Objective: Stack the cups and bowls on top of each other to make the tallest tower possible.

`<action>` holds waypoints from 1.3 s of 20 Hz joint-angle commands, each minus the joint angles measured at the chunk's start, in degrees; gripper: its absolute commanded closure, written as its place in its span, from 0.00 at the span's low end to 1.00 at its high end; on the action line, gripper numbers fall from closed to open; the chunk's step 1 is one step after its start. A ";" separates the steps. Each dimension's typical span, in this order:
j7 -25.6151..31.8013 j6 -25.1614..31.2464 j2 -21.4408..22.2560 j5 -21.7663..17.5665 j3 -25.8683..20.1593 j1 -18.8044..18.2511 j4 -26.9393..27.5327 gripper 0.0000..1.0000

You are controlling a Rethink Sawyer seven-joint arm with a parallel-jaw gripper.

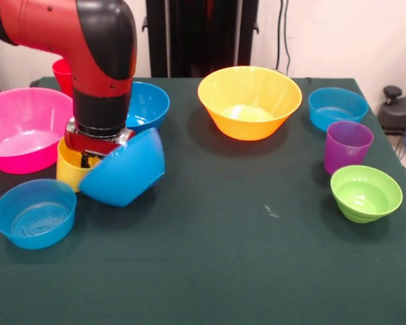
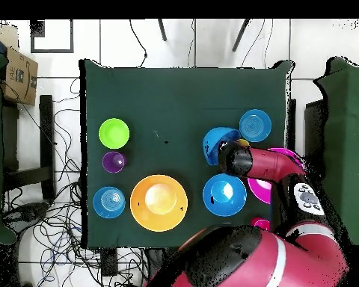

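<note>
No tower yet: tilted blue bowl (image 1: 123, 169) leans against the yellow cup (image 1: 70, 170) at the surface's (image 1: 209, 257) left front, under the claw (image 1: 94, 150); can't tell if it's apart or clamped. All else sits loose and single: pink bowl (image 1: 21, 127), orange bowl (image 1: 249, 101), second blue bowl (image 1: 147, 105), two light-blue bowls (image 1: 34, 212), green bowl (image 1: 365, 193), purple cup (image 1: 348, 145), red cup (image 1: 62, 74). Nearly all stacking left
</note>
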State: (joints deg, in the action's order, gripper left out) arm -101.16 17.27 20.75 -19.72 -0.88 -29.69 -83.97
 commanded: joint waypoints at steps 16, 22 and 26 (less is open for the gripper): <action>-4.03 -0.71 -3.44 -0.37 0.87 0.22 -3.19 1.00; -4.94 0.67 -2.97 0.78 1.25 1.29 -2.03 1.00; -5.00 1.95 -2.38 1.76 0.94 1.56 -1.04 1.00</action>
State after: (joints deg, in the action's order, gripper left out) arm -101.16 14.98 20.77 -19.34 3.66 -28.43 -84.11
